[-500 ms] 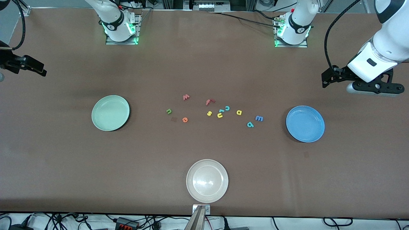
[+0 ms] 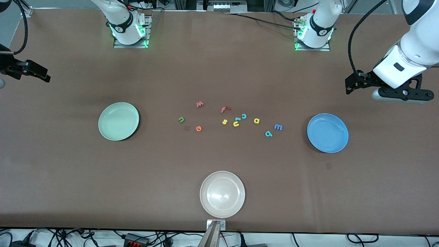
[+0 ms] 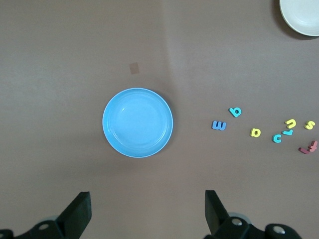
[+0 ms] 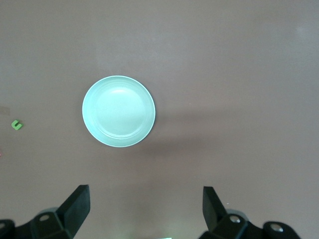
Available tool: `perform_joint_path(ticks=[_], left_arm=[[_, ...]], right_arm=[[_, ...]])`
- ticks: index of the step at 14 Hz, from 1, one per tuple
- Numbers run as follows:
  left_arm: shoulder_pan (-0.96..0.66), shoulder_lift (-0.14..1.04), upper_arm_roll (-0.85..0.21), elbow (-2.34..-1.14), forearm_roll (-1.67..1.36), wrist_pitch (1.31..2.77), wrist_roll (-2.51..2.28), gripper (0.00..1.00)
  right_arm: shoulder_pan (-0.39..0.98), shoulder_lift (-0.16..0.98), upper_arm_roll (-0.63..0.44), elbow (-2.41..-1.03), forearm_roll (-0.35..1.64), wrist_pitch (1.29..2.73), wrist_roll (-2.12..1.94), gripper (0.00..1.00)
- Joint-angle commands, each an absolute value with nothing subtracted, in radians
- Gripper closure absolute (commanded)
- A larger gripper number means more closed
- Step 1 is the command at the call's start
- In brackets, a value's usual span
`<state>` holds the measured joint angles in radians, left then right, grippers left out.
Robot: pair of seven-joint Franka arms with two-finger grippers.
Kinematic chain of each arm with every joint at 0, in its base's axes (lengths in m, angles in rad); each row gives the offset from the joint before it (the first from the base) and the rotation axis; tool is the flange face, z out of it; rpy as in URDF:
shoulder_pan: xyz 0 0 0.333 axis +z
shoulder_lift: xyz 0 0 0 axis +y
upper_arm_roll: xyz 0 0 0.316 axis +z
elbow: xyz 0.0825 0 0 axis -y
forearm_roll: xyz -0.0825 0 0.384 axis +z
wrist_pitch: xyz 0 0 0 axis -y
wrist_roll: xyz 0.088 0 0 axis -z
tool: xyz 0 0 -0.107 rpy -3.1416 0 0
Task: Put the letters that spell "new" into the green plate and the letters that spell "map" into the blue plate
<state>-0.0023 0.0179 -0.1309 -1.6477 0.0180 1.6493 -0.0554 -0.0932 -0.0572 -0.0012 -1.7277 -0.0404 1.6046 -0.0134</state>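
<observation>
Brown tabletop runs the full width of my front view, letters strewn along its middle between two plates.

Right end effector point(image 4: 144, 209) hangs high over the right arm's end of the tabletop, fingers spread wide, nothing between them. I judge it parked to keep the work area in sight. Green plate point(image 2: 118, 121) lies bare below it.

Toward the middle: green n point(image 2: 181, 119), orange e point(image 2: 198, 128) nearer the front camera, salmon w point(image 2: 200, 104) farther from it. Those three sit closest to the green plate, so I'd give them to the right arm.

Red f point(image 2: 225, 109), yellow s point(image 2: 224, 121), yellow u point(image 2: 236, 124) and teal c point(image 2: 244, 116) cluster tight; distractors, to avoid.

Yellow a point(image 2: 256, 120), teal p point(image 2: 268, 133), blue m point(image 2: 278, 127) lie close to the blue plate point(image 2: 327, 133), also bare.

White-beige plate point(image 2: 222, 194) rests nearest the camera, not needed.

Left end effector point(image 3: 147, 211) waits over the left arm's end, fingers spread, holding nothing. No letter is placed yet.
</observation>
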Motion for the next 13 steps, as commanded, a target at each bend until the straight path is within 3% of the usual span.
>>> perform_joint_path(ticks=[1,13], left_arm=[[0.002,0.008,-0.133,-1.638,0.012,1.631,-0.043,0.0],[0.002,0.008,-0.133,-1.638,0.012,1.631,-0.043,0.0]], right_arm=[[-0.103,-0.066,0.006,-1.735,-0.038,1.605,-0.031,0.0],[-0.103,-0.064,0.0,-1.738,-0.032,1.591,-0.044,0.0]])
